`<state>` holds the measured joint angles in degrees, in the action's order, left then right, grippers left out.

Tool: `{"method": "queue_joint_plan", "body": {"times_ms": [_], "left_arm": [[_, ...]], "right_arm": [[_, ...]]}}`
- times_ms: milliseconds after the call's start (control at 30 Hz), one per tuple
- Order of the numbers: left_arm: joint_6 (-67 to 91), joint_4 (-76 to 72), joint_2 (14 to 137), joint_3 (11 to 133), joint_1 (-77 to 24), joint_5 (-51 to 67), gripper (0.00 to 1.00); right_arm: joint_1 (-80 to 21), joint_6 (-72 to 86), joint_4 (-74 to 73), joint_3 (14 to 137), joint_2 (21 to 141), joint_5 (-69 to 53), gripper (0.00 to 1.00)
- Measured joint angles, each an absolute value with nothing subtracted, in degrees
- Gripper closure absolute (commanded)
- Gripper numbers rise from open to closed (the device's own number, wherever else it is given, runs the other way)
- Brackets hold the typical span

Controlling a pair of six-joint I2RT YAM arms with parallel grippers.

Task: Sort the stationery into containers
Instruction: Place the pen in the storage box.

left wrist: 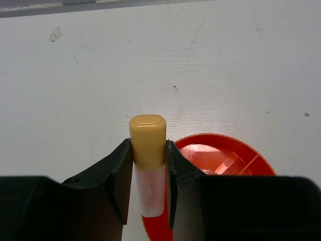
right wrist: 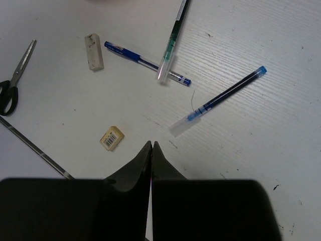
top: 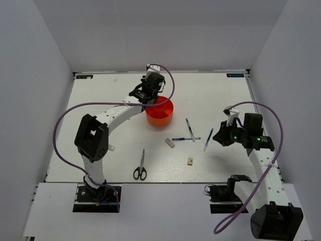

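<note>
My left gripper hovers over the back left rim of the round orange tub. It is shut on a short stick with a yellow cap and a whitish body. The tub's compartments show to the right of the stick. My right gripper is shut and empty, a little above the table by the pens. Its view shows a blue pen, a dark pen lying across it, a thin blue pen, a whitish eraser, a beige cube and black-handled scissors.
White walls close in the table on the left, the back and the right. The scissors lie near the front edge, between the two arm bases. A small scrap lies near the back edge. Cables loop off both arms.
</note>
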<state>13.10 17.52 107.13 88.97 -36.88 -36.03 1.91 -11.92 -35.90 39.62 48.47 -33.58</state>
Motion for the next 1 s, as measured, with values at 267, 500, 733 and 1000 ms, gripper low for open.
{"method": "queue_joint_plan", "body": {"times_ms": [267, 500, 733, 1000], "left_arm": [[14.1, 14.5, 107.3, 87.2, -36.9, -37.2, 0.99], [15.7, 12.9, 107.3, 83.8, -37.0, -37.3, 0.96], [16.6, 12.1, 107.3, 82.6, -37.8, -37.5, 0.71], [17.3, 12.0, 107.2, 81.8, -38.1, -38.5, 0.49]], "right_arm": [[1.9, -11.7, -35.9, 39.6, 48.5, -33.6, 1.00], [1.9, -11.6, -35.9, 39.6, 48.5, -33.3, 1.00], [1.9, -11.3, -35.9, 39.6, 48.5, -33.2, 1.00], [1.9, -11.0, -35.9, 39.6, 48.5, -33.1, 1.00]]}}
